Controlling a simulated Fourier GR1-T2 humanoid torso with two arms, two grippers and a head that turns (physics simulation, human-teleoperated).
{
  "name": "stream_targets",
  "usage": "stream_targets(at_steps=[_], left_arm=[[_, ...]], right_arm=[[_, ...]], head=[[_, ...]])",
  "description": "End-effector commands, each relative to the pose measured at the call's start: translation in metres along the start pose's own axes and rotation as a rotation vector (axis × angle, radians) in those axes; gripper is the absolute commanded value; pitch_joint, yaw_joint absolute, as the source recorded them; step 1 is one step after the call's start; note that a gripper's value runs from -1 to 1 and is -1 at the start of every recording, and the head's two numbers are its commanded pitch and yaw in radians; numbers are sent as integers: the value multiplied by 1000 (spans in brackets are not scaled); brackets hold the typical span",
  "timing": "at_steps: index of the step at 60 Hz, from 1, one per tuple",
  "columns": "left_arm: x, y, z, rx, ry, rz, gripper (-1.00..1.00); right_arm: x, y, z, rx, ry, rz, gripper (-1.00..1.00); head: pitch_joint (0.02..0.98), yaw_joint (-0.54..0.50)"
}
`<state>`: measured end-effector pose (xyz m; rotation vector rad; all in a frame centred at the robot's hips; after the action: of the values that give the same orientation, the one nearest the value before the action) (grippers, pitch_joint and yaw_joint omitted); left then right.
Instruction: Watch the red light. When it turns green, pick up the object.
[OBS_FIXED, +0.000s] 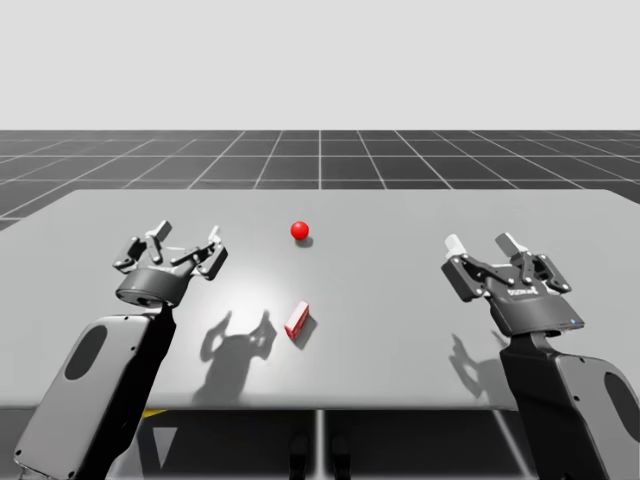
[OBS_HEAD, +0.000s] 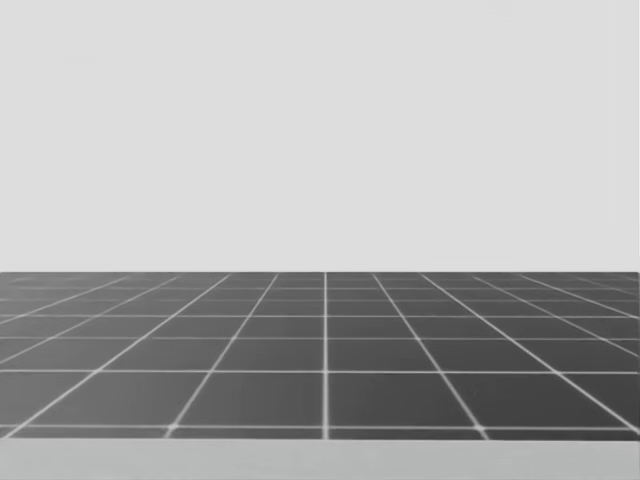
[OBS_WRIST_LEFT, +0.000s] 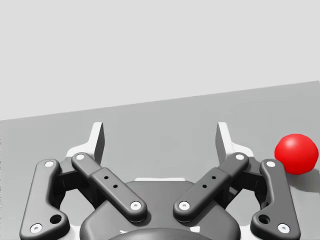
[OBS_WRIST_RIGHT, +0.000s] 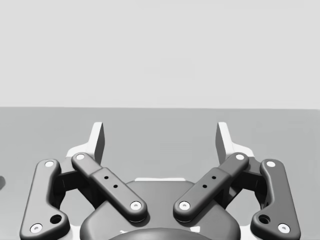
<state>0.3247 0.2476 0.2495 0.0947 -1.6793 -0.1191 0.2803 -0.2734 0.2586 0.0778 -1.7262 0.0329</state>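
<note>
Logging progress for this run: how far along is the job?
Nothing is done yet. The light is red, so I am waiting. The red block lies untouched on the table. My left gripper and my right gripper hover open to either side of it, holding nothing. Left: the green signal, then the reach, grasp and lift.

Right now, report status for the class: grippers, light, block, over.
Left gripper, right gripper: jaws open, empty. Light red. Red block on table between them, untouched, nothing blocking it.
</note>
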Motion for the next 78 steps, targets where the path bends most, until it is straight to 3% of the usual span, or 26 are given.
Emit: stream_targets(at_steps=[1,6,13,55,78], left_arm=[[-10,2,-4,-2,33,-15,-1000],[-10,2,-4,-2,32,-15,-1000],[-10,3,-4,-3,33,-15,-1000],[-12,4,-6,-17,41,-22,-1000],[-9,4,-4,-23,21,-5,-1000]], right_arm=[[-8,-6,2,-14,1,-6,-1000],[-7,-6,1,3,-2,-25,-1000],[-6,-8,1,4,6,-21,-1000],[-10,-8,-2,-3,16,12,-1000],[-12,-7,-2,-5,18,19,-1000]], head=[[77,11],[82,12],[113,11],[554,82],[597,93]])
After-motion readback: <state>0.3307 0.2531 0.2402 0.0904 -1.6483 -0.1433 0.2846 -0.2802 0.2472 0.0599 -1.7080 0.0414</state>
